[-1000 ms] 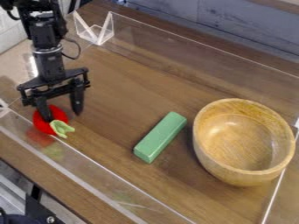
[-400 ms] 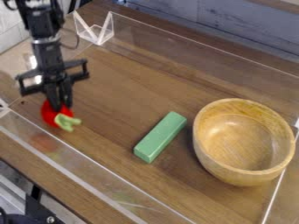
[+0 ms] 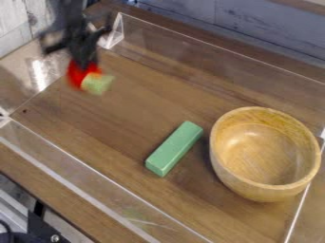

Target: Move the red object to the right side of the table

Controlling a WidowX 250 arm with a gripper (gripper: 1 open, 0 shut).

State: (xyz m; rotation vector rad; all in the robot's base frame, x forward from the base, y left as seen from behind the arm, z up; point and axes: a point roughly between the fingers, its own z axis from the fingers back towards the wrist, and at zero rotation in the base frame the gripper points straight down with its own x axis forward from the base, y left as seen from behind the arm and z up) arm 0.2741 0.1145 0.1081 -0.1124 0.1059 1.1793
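Well, our gripper (image 3: 79, 66) has closed on the red object (image 3: 89, 78), held blurrily above the left of the table (image 3: 165, 90). Swinging right too low, we could clip the wooden bowl (image 3: 264, 154)

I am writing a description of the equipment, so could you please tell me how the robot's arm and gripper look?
The gripper is dark, nearly black, and narrow, with slim fingers. The arm above it is dark too. Both are blurred now, so I cannot tell any markings or cables.
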